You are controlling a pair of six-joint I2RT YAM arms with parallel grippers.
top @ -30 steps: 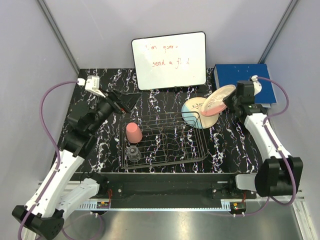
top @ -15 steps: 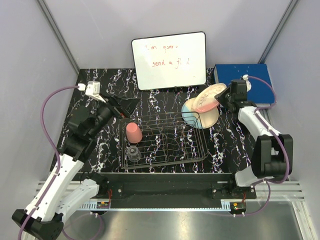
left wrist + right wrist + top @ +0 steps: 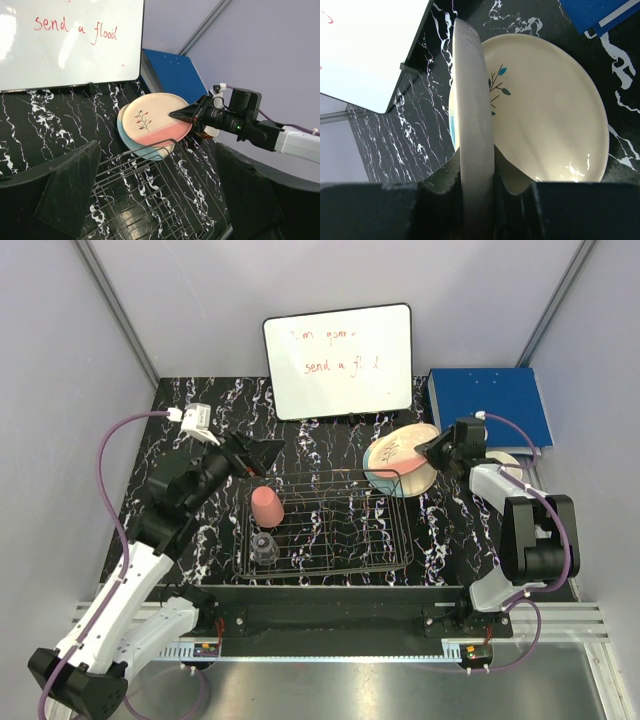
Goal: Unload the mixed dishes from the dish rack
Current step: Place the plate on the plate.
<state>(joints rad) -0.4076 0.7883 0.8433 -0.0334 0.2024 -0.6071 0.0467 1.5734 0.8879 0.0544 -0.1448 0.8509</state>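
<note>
The dark wire dish rack (image 3: 330, 525) holds the pink cup (image 3: 266, 506) and the small clear glass (image 3: 264, 546) at its left end. My right gripper (image 3: 428, 448) is shut on the rim of the pink-banded plate (image 3: 403, 446), held low and tilted over the blue-banded plate (image 3: 392, 478), which lies on the table at the rack's far right corner. In the right wrist view the held plate (image 3: 472, 115) is edge-on between the fingers, with the blue-banded plate (image 3: 545, 110) behind. My left gripper (image 3: 262, 452) is open and empty behind the cup. A cream rounded thing (image 3: 213, 132) under the right gripper may be the bowl.
A whiteboard (image 3: 338, 360) with red writing leans at the back. A blue book (image 3: 490, 400) lies at the back right, behind the right arm. The black marbled table (image 3: 200, 400) ends at grey walls on both sides.
My right gripper has swung the pink-banded plate down from a steep tilt to a lesser tilt over the blue-banded plate. My left gripper has moved down a little, toward the rack's back left.
</note>
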